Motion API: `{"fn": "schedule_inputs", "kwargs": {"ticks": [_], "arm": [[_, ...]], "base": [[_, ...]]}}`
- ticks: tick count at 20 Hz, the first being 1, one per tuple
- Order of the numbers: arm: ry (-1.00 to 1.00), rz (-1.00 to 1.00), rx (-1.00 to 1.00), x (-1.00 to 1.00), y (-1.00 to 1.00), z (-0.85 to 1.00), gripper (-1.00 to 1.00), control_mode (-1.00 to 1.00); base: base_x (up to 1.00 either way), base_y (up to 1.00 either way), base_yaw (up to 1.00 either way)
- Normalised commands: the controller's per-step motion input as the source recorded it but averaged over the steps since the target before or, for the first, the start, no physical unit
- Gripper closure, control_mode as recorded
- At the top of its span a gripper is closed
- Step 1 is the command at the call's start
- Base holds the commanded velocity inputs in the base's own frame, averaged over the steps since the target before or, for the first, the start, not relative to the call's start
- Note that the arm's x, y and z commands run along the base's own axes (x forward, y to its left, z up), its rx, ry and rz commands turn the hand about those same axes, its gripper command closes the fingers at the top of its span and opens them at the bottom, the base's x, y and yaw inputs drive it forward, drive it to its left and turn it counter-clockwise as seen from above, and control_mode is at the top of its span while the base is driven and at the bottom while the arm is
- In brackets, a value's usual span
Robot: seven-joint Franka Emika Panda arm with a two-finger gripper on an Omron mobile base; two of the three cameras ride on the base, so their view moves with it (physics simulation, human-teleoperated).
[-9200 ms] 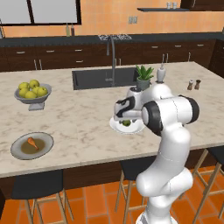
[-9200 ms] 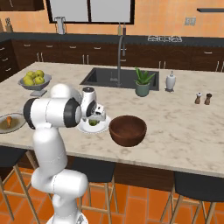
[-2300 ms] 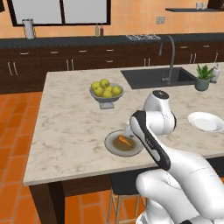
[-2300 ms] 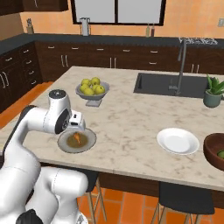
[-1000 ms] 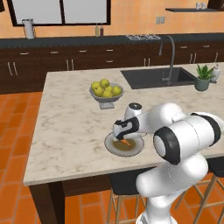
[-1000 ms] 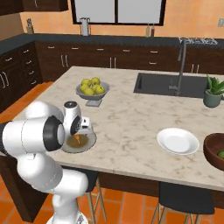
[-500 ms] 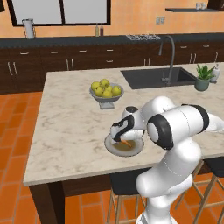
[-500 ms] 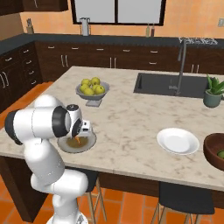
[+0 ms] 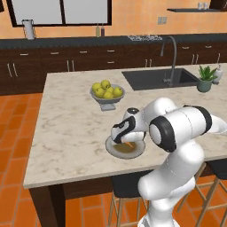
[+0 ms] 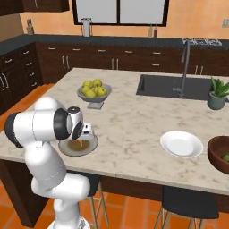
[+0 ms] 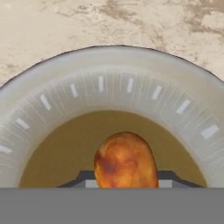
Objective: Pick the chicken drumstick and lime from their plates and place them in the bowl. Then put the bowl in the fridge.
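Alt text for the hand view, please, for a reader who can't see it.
Close-up of the orange-brown drumstick lying on the brown centre of a grey plate, with the gripper low around it, one dark fingertip on each side. Beige marbled counter lies beyond the plate's rim.

Two base views from behind, angled down over the same island counter; hand view close above the grey plate.

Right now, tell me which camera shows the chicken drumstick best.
The hand view: the chicken drumstick sits large and close on the grey plate. In both base views it is a small orange sliver beside the gripper.
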Motion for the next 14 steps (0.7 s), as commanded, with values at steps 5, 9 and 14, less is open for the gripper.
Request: {"fn": "schedule_inputs", "kwargs": {"ticks": [5,9,14], "arm": [[0.00,0.00,0.00,-0.34,0.11,0.04,1.00,-1.00],[-0.03,-0.03,0.00,-0.78,-0.01,0.82,1.00,-1.00],[0.05,-0.08,0.02,-0.87,-0.23,1.00,1.00,-1.00]], "base": [[0.00,0.00,0.00],[0.00,0.00,0.00],[0.00,0.00,0.00]]}}
